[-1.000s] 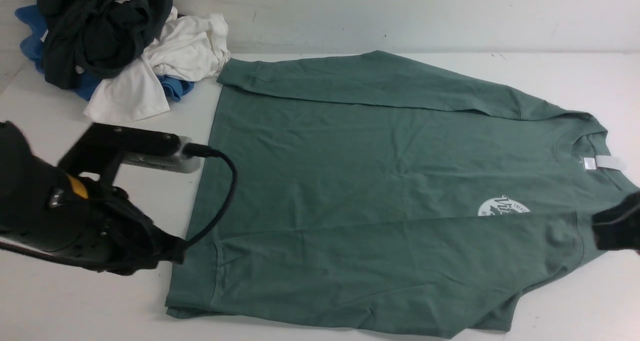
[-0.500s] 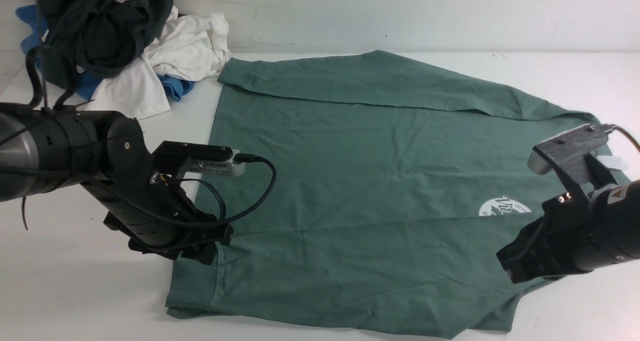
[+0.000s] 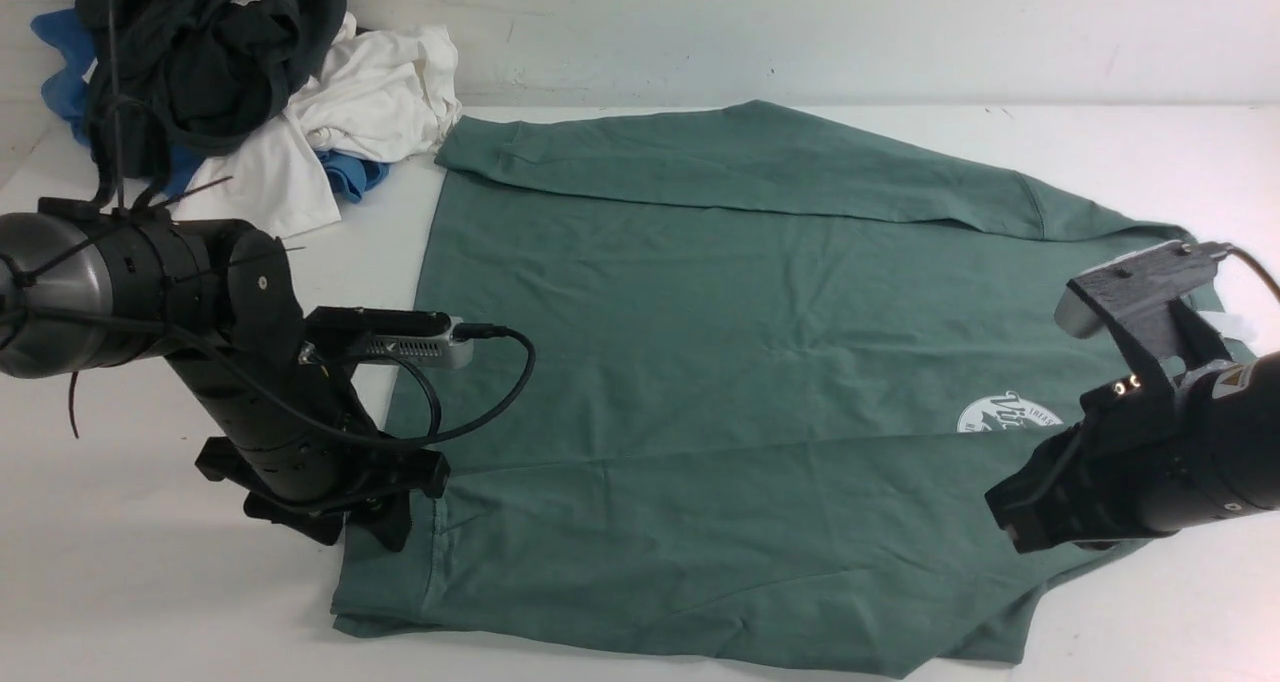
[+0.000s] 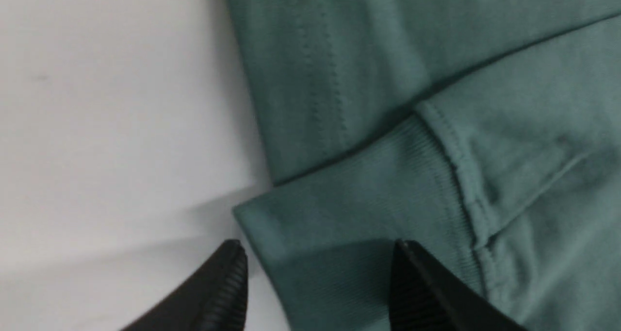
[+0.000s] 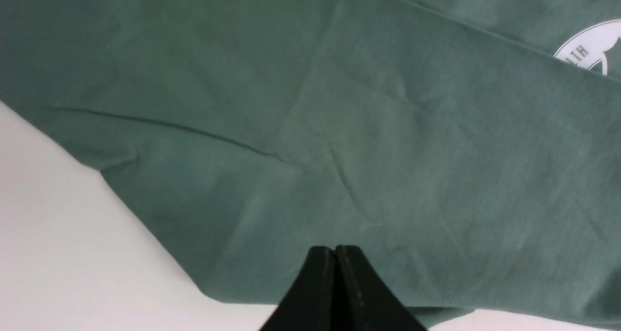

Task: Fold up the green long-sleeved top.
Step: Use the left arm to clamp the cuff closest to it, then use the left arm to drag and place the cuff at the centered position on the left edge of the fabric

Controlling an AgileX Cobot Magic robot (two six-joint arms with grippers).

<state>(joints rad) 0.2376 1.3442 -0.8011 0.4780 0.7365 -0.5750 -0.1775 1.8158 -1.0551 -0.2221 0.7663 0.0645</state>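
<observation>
**Front view.** The top [image 3: 720, 362] lies flat on the white surface [image 3: 150, 602], its hem toward the robot's left and its collar toward the right. Both sleeves are folded in over the body. The far sleeve [image 3: 740, 167] runs along the far edge. The near sleeve [image 3: 760, 522] crosses the near part and covers the lower portion of the white logo [image 3: 1005, 414]. The left arm [image 3: 250, 382] reaches down at the hem end, just beside the near sleeve's cuff [image 3: 385, 572]. The right arm [image 3: 1150, 472] hangs over the shoulder end, near the logo. In the far left corner, apart from the top, is a pile: a black garment [image 3: 200, 52] on white [image 3: 370, 97] and blue [image 3: 350, 174] ones.

**Left wrist view.** The left fingers [image 4: 225, 287] are released and stand wide apart. One is over the bare surface and the other over the ribbed cuff, with the cuff's corner between them. The stitched hem [image 4: 310, 78] lies beyond, partly under the cuff. Whether the fingers touch cloth cannot be told.

**Right wrist view.** The right fingers [image 5: 335, 282] are clenched, tip against tip. They are poised over the sleeve fabric near its near edge, where the white surface shows. Contact with the cloth cannot be told.
</observation>
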